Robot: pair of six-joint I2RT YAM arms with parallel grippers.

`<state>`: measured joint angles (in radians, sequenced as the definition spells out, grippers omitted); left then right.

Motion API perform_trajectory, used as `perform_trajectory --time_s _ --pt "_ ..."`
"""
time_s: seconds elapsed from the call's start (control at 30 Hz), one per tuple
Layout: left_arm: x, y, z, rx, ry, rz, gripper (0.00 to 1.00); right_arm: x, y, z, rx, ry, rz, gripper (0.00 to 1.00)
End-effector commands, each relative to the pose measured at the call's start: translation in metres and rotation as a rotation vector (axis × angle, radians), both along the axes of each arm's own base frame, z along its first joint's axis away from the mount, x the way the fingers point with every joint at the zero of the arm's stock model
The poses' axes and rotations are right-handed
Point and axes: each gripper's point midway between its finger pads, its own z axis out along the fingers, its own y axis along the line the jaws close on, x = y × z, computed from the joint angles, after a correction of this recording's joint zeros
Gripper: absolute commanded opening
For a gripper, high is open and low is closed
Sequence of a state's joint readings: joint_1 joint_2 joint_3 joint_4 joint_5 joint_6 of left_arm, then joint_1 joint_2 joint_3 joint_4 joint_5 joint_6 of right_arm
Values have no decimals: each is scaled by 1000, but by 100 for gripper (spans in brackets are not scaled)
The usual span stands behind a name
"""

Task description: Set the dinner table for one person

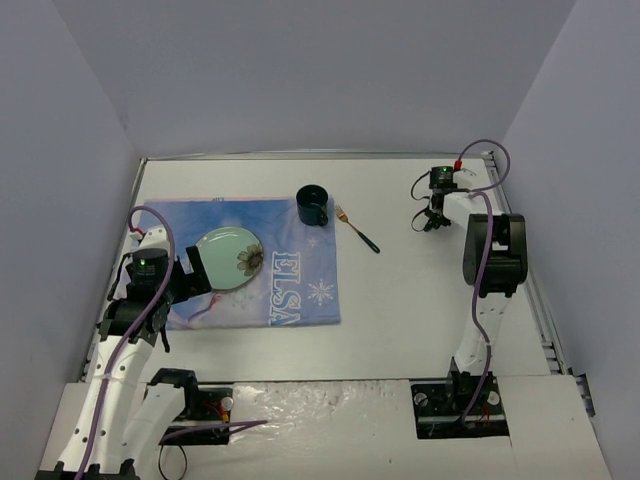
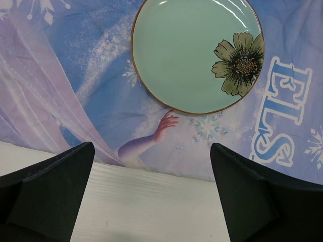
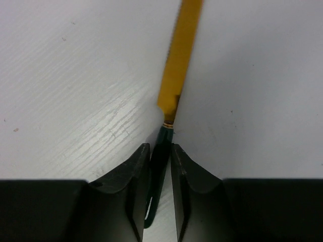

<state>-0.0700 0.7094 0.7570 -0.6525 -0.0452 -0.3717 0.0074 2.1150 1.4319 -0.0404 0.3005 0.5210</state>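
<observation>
On the white dinner table (image 1: 420,300) lies a blue "ELSA" placemat (image 1: 300,280). A pale green plate (image 1: 228,257) with a flower print rests on its left half. A black mug (image 1: 313,205) stands at the mat's far right corner. A fork (image 1: 357,229) with gold tines and a dark handle lies just right of the mug. My left gripper (image 2: 151,146) hovers open over the mat's edge, with the plate (image 2: 197,50) beyond its fingers. At the far right, my right gripper (image 3: 160,151) is shut on the dark green handle of a gold-bladed knife (image 3: 179,60) just above the tabletop (image 3: 75,75).
White walls enclose the table on three sides. A metal rail (image 1: 540,300) runs along the right edge, close to the right arm (image 1: 490,255). Bare tabletop lies between the placemat and the right arm.
</observation>
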Motion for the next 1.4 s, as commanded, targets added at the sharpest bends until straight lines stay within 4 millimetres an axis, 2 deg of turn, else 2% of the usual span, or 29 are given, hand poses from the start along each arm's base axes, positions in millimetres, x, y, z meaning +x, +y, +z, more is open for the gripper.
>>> perform_trajectory --time_s 0.0,0.07,0.17,0.23,0.33,0.53,0.6,0.63,0.7,0.8,0.87,1.1,1.2,1.3,1.37 --pt "10 3 16 6 -68 10 97 -25 -6 9 -26 27 -18 5" --pt "10 3 17 7 -71 9 97 -32 -6 15 -34 27 -2 0" --pt "10 3 17 7 -72 9 97 -46 0 34 -36 8 32 0" --pt "10 2 17 6 -72 6 97 -51 12 55 -39 -27 84 0" --pt "9 2 16 8 -68 8 97 -62 33 75 -37 -61 149 0" --pt "7 6 15 26 -50 36 97 -106 133 115 59 -181 344 0" --pt "7 8 14 32 -47 43 97 -120 164 121 90 -206 390 0" --pt "7 8 14 35 -45 47 97 -129 188 124 112 -217 435 0" --pt "7 8 14 36 -42 51 97 -139 213 129 135 -237 459 0" --pt "6 8 12 40 -33 50 97 -160 271 135 164 -265 541 0" --pt "6 7 12 40 -33 47 97 -167 296 133 176 -271 562 0" --pt "5 7 13 46 -31 45 97 -167 357 108 173 -250 628 0" --pt "5 7 12 47 -29 46 97 -167 372 86 169 -212 654 0" --pt "5 7 13 45 -30 44 97 -167 387 73 176 -208 685 0" --pt "5 7 13 46 -31 46 97 -173 395 60 163 -183 707 0"
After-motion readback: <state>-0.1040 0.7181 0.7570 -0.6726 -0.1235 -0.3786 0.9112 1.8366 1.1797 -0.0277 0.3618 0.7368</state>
